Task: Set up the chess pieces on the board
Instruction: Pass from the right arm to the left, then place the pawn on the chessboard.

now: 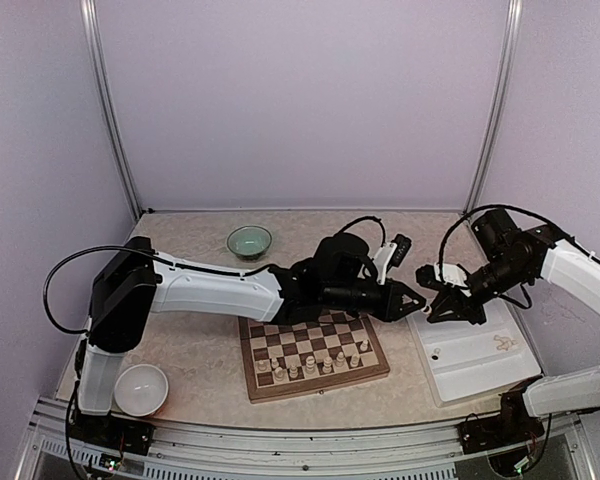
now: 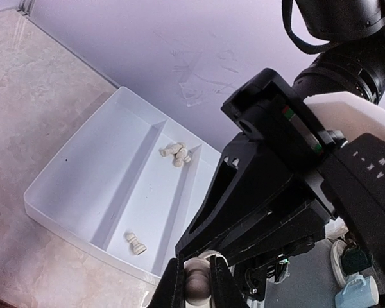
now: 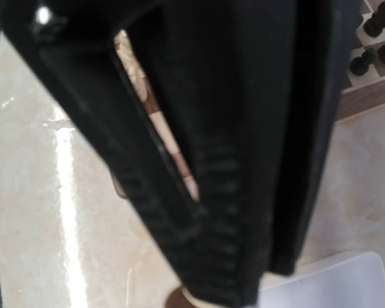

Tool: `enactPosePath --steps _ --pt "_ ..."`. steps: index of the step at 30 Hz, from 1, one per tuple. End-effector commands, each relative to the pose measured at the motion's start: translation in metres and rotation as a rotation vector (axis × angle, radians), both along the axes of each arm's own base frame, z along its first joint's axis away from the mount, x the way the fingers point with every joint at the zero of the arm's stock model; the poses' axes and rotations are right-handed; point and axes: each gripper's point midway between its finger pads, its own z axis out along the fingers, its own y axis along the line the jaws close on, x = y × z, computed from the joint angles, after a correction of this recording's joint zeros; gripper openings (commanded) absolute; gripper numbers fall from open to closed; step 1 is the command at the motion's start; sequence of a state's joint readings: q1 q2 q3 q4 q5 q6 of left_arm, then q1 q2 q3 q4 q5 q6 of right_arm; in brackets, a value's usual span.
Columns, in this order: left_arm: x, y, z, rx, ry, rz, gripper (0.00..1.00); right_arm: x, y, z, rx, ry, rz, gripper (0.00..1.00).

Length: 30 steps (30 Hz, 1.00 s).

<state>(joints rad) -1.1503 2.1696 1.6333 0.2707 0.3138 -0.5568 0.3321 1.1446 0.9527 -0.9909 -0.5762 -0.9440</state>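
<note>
Beige marbled tabletop [image 1: 190,340]; above it, near the white tray [image 2: 83,173], one cream chess piece [image 2: 196,287] is clamped by the left gripper [image 1: 416,297] and the right gripper [image 1: 436,302], both closed.

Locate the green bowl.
In the top view, the green bowl sits near the table's far edge, left of centre, behind the chessboard.

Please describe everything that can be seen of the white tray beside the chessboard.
The white tray is shallow, rectangular, seemingly plastic, with raised ridges dividing it into long compartments. It lies flat on the table, right of the chessboard and apart from it. In its middle compartment, a cluster of cream chess pieces lies at one end, a single piece near the other.
</note>
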Motion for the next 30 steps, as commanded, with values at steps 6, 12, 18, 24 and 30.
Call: enactPosePath --steps 6,12,18,24,30 --pt "0.011 0.075 -0.016 0.283 -0.119 0.053 0.11 0.004 -0.003 -0.046 -0.010 0.015 -0.042 0.08" --pt "0.006 0.144 -0.043 0.624 -0.241 0.035 0.13 0.027 -0.012 -0.062 0.039 0.021 -0.142 0.07" --pt "0.002 0.186 -0.075 0.827 -0.220 0.011 0.16 0.051 -0.019 -0.063 0.036 -0.025 -0.224 0.07" --pt "0.003 0.209 -0.093 0.885 -0.180 0.011 0.16 0.053 -0.020 -0.063 0.033 -0.038 -0.241 0.07" --pt "0.004 0.220 -0.105 0.923 -0.159 0.014 0.16 0.053 -0.021 -0.063 0.032 -0.042 -0.245 0.07"
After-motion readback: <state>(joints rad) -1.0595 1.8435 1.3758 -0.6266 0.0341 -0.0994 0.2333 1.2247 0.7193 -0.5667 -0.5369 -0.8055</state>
